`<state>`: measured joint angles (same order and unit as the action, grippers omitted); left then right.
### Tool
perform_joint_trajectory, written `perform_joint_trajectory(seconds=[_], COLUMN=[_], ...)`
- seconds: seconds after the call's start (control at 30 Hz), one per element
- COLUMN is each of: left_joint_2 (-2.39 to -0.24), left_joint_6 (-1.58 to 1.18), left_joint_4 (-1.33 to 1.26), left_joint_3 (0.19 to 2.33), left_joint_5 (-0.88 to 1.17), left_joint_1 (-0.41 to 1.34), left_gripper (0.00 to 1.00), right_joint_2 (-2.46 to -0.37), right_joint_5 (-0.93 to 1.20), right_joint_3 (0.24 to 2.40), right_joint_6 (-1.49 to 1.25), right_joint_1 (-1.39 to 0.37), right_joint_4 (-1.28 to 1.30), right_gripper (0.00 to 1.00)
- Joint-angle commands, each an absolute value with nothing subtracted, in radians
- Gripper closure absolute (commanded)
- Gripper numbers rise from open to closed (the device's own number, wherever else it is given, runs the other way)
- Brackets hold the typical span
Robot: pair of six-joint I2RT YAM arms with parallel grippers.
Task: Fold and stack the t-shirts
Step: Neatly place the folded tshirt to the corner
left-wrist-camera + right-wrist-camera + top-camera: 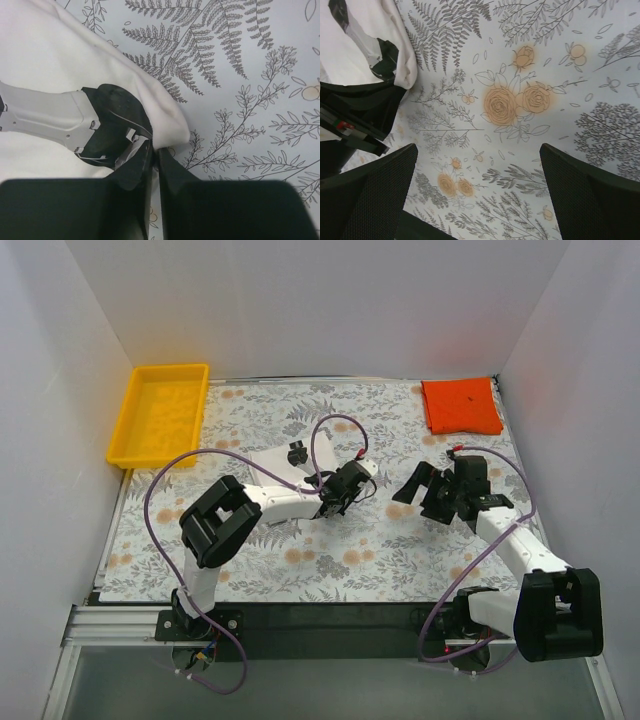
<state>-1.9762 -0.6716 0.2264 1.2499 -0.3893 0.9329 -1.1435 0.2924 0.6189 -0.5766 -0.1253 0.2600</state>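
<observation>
The left end effector (154, 150) clenches a corner of the white t-shirt (45, 55) — likely to draw a fold across; the right end effector (477, 150), released wide, hovers beside it.

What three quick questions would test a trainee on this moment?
1. True or false: the right end effector is holding the orange-red t-shirt.
2. In the top view, the yellow tray sits at: A) far left, B) far right, C) centre.
3. What is the left end effector pinching?

Key:
1. False. It is open with nothing in it, and that shirt lies folded at the far right.
2. A.
3. A corner of the white t-shirt.
</observation>
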Motion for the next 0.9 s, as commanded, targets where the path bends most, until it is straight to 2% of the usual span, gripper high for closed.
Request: perform_joint_trajectory(seconds=[0.0, 0.07, 0.43, 0.6, 0.87], left_joint_2=[-1.961, -1.927, -1.805, -1.795, -1.760], left_joint_6=[-0.664, -0.678, -0.739, -0.762, -0.816], left_joint_4=[0.212, 0.207, 0.204, 0.216, 0.241], left_joint_3=[1.232, 1.226, 1.195, 1.203, 1.203], left_joint_5=[-0.420, -0.414, -0.373, -0.364, -0.364], left_joint_1=[0.937, 0.937, 0.934, 0.934, 0.934], left_gripper=[0.95, 1.00, 1.00, 1.00, 1.00], right_joint_2=[-1.173, -1.192, -1.532, -1.705, -1.862], right_joint_5=[0.394, 0.425, 0.494, 0.489, 0.457], right_joint_3=[0.578, 0.554, 0.615, 0.705, 0.799], right_joint_6=[-0.682, -0.722, -0.945, -1.029, -1.106], right_joint_1=[-0.126, -0.133, -0.268, -0.330, -0.402], right_joint_4=[0.060, -0.054, -0.423, -0.506, -0.552], right_gripper=[0.02, 0.02, 0.02, 0.02, 0.05])
